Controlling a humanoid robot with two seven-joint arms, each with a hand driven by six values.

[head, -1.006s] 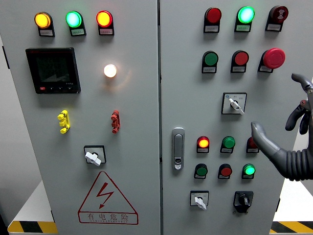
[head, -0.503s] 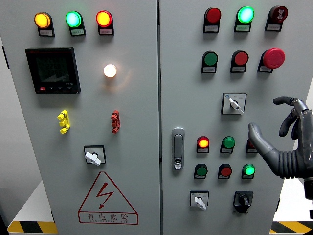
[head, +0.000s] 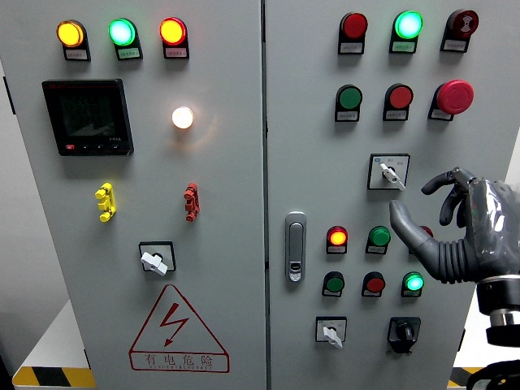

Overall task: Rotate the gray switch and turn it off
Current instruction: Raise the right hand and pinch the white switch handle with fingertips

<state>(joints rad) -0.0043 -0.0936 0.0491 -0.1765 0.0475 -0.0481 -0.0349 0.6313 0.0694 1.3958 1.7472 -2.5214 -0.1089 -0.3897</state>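
A gray rotary switch [head: 391,173] sits in a square plate on the right cabinet door, its knob pointing down-right. My right hand [head: 413,200] comes in from the lower right and hovers just right of and below that switch, without touching it. The thumb points up and the fingers [head: 445,180] arch toward the panel with nothing held, so the hand is open. Two similar gray switches show lower down, one on the left door [head: 154,261] and one at the bottom of the right door [head: 331,333]. The left arm is out of view.
Around the switch are a red mushroom button [head: 455,96], red and green lamps [head: 337,237], a black knob switch [head: 403,331] and a door handle [head: 296,246]. The left door carries a meter [head: 88,116], a lit lamp [head: 183,117] and a warning triangle [head: 175,325].
My right hand has moved left and slightly up toward the upper gray switch, and its wrist has turned so the fingers now arch toward the panel.
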